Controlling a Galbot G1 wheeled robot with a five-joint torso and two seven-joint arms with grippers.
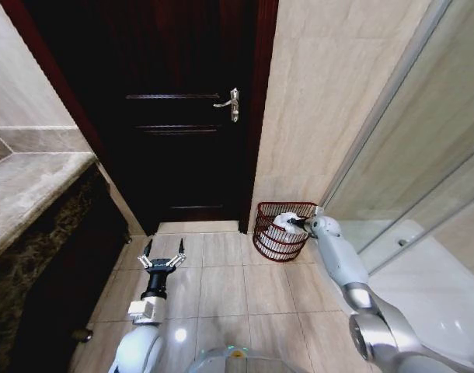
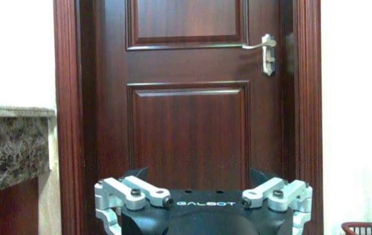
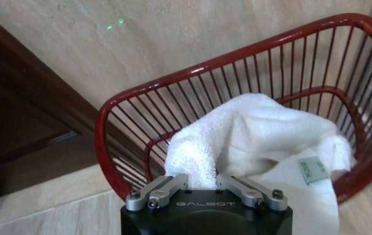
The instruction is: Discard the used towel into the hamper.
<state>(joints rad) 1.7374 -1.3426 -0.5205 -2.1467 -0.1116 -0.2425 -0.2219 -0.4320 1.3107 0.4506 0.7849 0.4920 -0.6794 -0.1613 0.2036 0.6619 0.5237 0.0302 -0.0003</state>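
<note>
Tiled bathroom floor, right hand (image 3: 202, 183) pinching white towel (image 3: 264, 142) inside hamper (image 1: 266, 233), left hand (image 1: 162, 257) spread, idle

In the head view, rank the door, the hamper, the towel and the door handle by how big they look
Largest to smallest in the head view:
1. door
2. hamper
3. towel, bunched inside the hamper with the right gripper at it
4. door handle
The door stands farther off yet looks biggest by far.
</note>
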